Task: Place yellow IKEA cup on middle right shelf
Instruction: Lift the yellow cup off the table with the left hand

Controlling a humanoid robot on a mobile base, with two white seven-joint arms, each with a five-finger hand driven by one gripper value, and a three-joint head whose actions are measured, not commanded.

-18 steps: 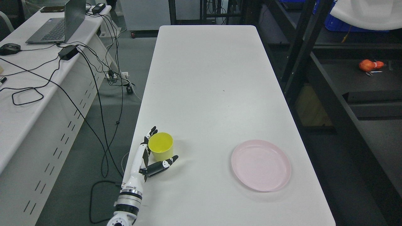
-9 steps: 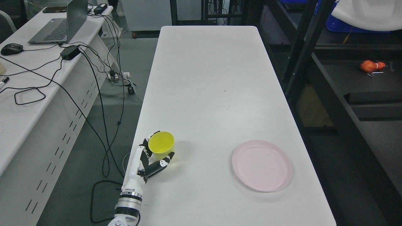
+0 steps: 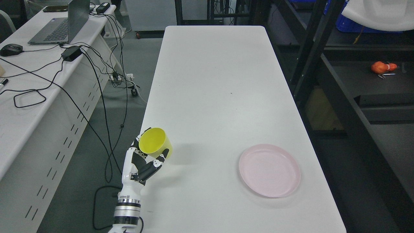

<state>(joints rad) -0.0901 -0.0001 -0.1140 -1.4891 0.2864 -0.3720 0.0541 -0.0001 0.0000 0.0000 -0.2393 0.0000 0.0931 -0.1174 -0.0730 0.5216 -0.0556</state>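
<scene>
Head view: left hand (image 3: 142, 165) has its fingers (image 3: 161, 154) wrapped around the yellow cup (image 3: 153, 142), tilted above the desk (image 3: 220, 81) near its left edge. Tipped so, the cup might slip before reaching the shelf (image 3: 355, 81).

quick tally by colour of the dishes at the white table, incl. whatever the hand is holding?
Yellow: 1, the cup, tilted, gripped in the left hand at the table's near left edge
Pink: 1, the plate, lying flat near the right edge
Total: 2
</scene>
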